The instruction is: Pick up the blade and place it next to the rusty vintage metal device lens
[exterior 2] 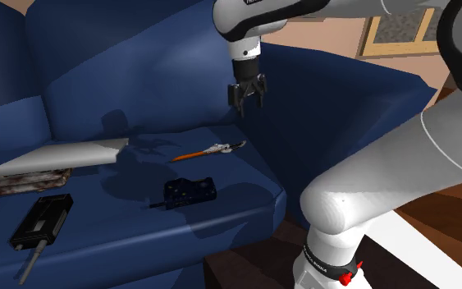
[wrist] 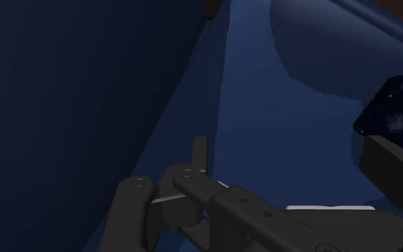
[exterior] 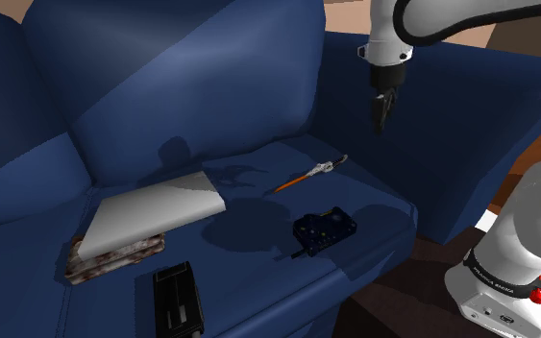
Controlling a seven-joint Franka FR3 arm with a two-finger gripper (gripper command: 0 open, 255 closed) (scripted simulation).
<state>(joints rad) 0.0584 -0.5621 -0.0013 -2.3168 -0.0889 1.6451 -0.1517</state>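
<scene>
A flat black box (exterior: 178,300) lies at the blue sofa seat's (exterior: 258,274) front. Beyond the small dark lens device (exterior: 324,229) lies the thin orange-handled blade (exterior: 308,174). The black gripper (exterior: 381,113) hangs above, fingers apart, holding nothing. Next, I think, it must drop down and pinch the blade.

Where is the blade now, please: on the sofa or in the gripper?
On the sofa: the blade lies flat there, and the open gripper hangs empty above it.
</scene>
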